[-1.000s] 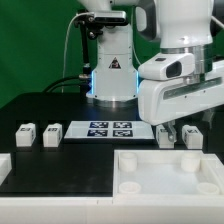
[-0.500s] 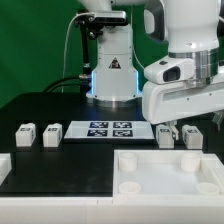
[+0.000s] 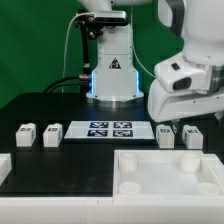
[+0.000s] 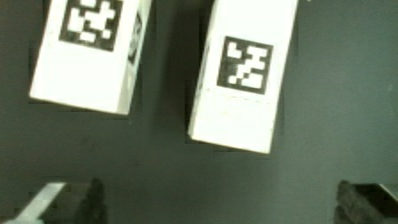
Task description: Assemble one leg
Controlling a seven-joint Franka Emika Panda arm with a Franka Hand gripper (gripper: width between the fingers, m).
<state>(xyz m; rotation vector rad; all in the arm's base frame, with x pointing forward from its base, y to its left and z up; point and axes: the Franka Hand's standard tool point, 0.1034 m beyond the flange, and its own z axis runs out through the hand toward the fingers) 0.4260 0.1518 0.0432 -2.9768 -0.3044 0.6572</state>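
Note:
Four legs, small white blocks with square tags, stand on the black table in the exterior view: two at the left (image 3: 22, 133) (image 3: 51, 132) and two at the right (image 3: 166, 135) (image 3: 191, 137). My gripper (image 3: 182, 122) hangs just above the right pair. In the wrist view those two legs (image 4: 89, 55) (image 4: 244, 80) lie side by side beyond my gripper (image 4: 217, 205). Its dark fingertips (image 4: 63, 203) stand wide apart with only bare table between them. The gripper is open, holds nothing and touches no leg.
The marker board (image 3: 110, 129) lies flat between the two pairs of legs. A large white tray-like part (image 3: 168, 158) with raised walls sits at the front right. Another white part (image 3: 3, 168) shows at the front left edge. The robot base (image 3: 112, 75) stands behind.
The arm has risen and shifted toward the exterior view's right, staying over the right pair of legs. No leg has moved.

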